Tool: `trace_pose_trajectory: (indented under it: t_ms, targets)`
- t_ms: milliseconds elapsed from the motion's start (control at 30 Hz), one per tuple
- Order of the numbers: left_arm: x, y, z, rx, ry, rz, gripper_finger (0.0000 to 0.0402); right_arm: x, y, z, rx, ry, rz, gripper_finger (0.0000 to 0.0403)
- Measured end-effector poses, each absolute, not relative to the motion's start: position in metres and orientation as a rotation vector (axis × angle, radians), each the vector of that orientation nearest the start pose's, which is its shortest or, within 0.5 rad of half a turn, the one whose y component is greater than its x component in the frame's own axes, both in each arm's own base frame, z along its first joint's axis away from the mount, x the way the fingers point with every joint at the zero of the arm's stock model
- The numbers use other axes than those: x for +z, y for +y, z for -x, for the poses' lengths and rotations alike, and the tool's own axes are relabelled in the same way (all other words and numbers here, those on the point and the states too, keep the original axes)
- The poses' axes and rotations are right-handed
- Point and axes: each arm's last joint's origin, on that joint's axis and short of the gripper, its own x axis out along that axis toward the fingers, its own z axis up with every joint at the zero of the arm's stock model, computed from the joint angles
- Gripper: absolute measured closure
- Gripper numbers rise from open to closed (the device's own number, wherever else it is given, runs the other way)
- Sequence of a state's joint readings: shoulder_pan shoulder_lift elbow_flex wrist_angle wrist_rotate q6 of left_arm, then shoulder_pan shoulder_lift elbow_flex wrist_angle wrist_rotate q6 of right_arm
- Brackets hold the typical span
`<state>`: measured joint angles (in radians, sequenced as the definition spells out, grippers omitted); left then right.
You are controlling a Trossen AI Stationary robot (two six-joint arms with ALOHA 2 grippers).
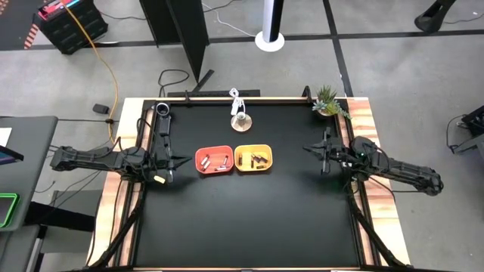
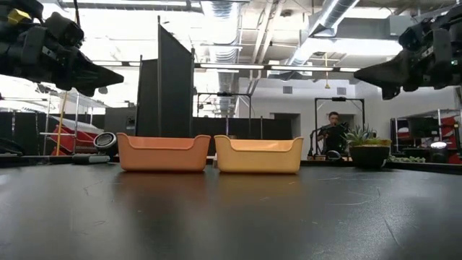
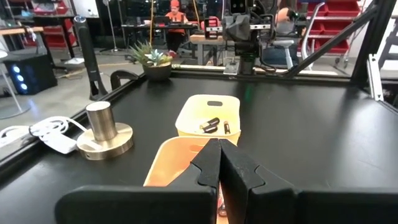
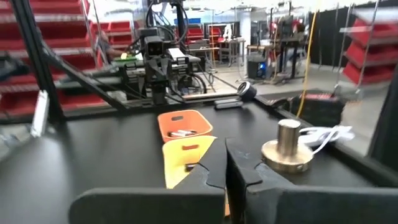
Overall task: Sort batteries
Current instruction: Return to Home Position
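An orange tray (image 1: 214,160) and a yellow tray (image 1: 253,159) stand side by side at the table's middle. Silvery-white batteries (image 1: 215,161) lie in the orange tray; they also show in the right wrist view (image 4: 181,133). Dark brownish batteries (image 1: 259,159) lie in the yellow tray; they also show in the left wrist view (image 3: 211,126). My left gripper (image 1: 187,160) is shut and empty, just left of the orange tray and raised above the table (image 2: 108,76). My right gripper (image 1: 305,149) is shut and empty, right of the yellow tray, also raised (image 2: 359,72).
A round metal object (image 1: 240,121) with a white cable stands at the far middle. A potted plant (image 1: 327,102) stands at the far right corner, a dark cylinder (image 1: 162,110) at the far left. A person (image 2: 333,131) sits in the room beyond.
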<state>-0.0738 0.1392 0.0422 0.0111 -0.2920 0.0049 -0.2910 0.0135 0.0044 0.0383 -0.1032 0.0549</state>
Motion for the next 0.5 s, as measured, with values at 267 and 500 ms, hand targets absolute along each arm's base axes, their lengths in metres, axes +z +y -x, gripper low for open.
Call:
trace_pose_trajectory:
  t_ms: [267,500]
  targets:
    - [0.168,0.0007,-0.1037,0.218,0.084,-0.018,0.0401,0.1676,-0.0249,-0.0949,-0.179,-0.048,-0.203,0.0369]
    - [0.168,0.0007,-0.1037,0.218,0.084,-0.018,0.0401,0.1676,-0.0249,-0.0949,-0.179,-0.048,-0.204,0.0367]
